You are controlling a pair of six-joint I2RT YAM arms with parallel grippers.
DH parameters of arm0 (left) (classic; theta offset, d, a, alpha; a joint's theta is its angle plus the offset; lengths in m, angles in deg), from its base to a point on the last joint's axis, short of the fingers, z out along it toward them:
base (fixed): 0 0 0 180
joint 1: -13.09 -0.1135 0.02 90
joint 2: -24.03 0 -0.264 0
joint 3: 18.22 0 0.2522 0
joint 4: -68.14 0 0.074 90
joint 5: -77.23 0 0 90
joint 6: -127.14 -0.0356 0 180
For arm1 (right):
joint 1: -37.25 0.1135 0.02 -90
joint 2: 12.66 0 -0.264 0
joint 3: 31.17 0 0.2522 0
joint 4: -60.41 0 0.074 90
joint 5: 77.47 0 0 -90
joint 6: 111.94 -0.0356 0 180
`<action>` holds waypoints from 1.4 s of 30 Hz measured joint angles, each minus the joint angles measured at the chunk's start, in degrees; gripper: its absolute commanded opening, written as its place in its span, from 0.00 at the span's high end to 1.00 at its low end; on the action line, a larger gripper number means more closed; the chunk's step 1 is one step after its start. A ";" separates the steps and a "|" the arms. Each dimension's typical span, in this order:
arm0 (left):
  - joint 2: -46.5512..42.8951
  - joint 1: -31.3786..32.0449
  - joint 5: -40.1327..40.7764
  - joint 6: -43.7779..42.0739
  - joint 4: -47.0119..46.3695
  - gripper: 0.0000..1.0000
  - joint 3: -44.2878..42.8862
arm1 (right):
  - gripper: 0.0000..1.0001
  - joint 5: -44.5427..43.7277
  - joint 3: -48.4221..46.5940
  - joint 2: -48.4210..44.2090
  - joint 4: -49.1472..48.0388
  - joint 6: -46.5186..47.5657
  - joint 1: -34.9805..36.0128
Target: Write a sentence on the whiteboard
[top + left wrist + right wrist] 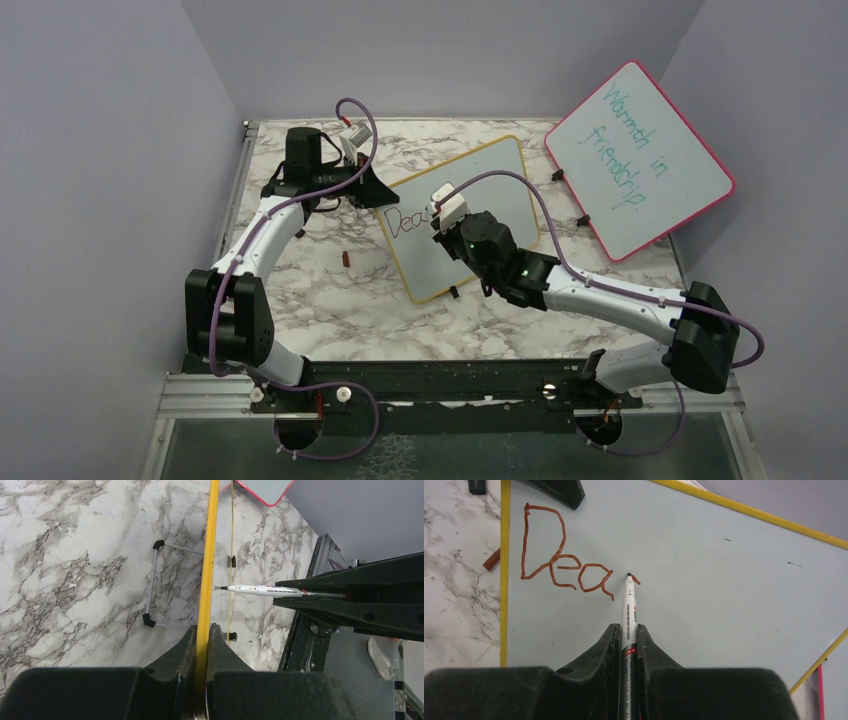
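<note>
The whiteboard [490,190] with its yellow frame stands tilted mid-table. My left gripper [375,193] is shut on its left edge; the yellow frame [207,555] runs edge-on between the fingers. My right gripper [628,630] is shut on a white marker [629,610], seen from the side as marker [255,590], whose tip touches the board face [724,580]. The sentence [564,565] reads "Dea" in red-brown strokes, with a short new stroke starting at the tip. From above, the sentence [408,221] shows near the board's left edge, partly hidden by the right gripper [445,210].
A pink-red-framed board [640,160] with teal handwriting leans at the back right. A small red-brown marker cap [347,259] lies on the marble table [330,300] left of the whiteboard. A wire stand [152,585] props the whiteboard from behind. Walls close in on both sides.
</note>
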 measured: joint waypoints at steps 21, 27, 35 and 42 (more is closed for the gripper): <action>0.00 -0.02 0.00 -0.09 0.15 1.00 -0.02 | 0.99 2.82 -0.09 -0.61 4.00 0.24 0.00; 0.00 -0.02 0.00 -0.09 0.17 1.00 -0.02 | 1.00 2.49 -0.09 -0.87 5.68 0.24 0.00; 0.00 -0.02 0.00 -0.09 0.15 1.00 -0.02 | 0.99 0.90 -0.07 -0.94 6.14 0.26 0.00; 0.00 -0.02 0.00 -0.11 0.15 1.00 -0.02 | 1.00 -0.85 0.07 -0.98 5.42 0.31 -0.17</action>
